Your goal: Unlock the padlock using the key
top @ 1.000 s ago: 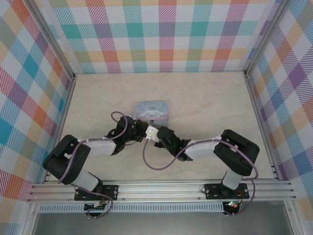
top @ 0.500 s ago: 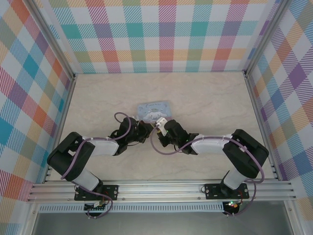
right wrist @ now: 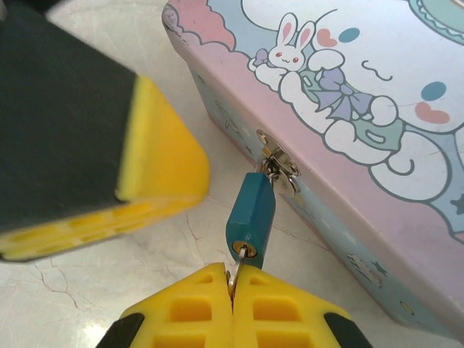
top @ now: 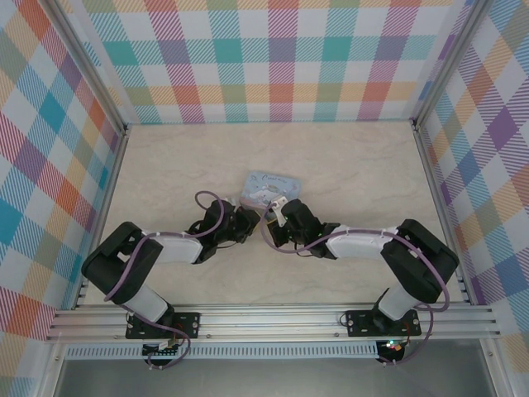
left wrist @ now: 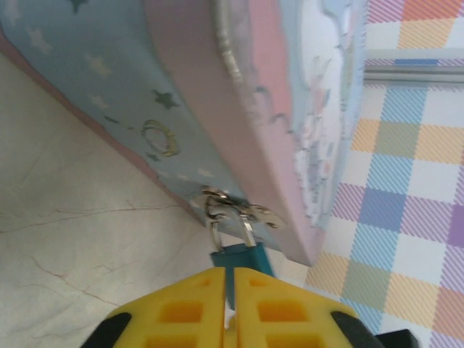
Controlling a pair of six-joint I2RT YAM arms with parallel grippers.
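We note right claw point(right wrist: 232, 281) clamped on thin silver key point(right wrist: 236, 268), tip inside tiny teal padlock point(right wrist: 251, 210); left claw point(left wrist: 233, 279) closed, empty. Next, probably: twist key.

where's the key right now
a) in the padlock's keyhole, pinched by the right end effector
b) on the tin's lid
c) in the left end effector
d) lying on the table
a: the right wrist view shows the key pinched in the right end effector, its tip in the keyhole of the padlock.
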